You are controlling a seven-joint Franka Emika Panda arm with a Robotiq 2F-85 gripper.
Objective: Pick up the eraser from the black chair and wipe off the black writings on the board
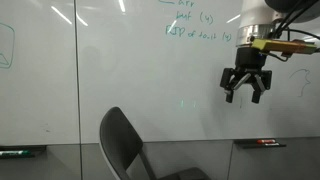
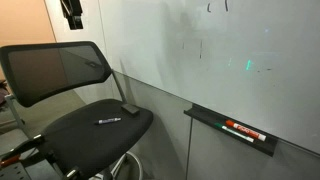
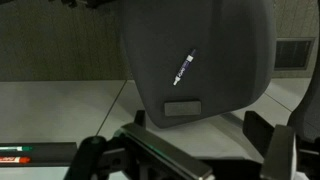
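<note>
The black chair [image 2: 75, 110] stands in front of the board [image 1: 110, 60]. The eraser [image 2: 130, 108], a small dark block, lies on the seat's edge nearest the board, next to a marker [image 2: 108, 121]. In the wrist view the eraser [image 3: 185, 106] lies on the seat [image 3: 220, 40] straight below the open jaws. My gripper [image 1: 246, 88] is open and empty, high up near the board, well above the chair. It shows at the top left of an exterior view [image 2: 72, 12]. Faint black writings [image 1: 302, 78] are on the board to the gripper's right.
Green handwriting [image 1: 195, 30] is on the board beside the arm. A marker tray [image 2: 240, 132] holding a red and a green marker is fixed under the board. Another tray [image 1: 20, 152] sits at the far left. The chair's backrest [image 1: 125, 145] rises below and left of the gripper.
</note>
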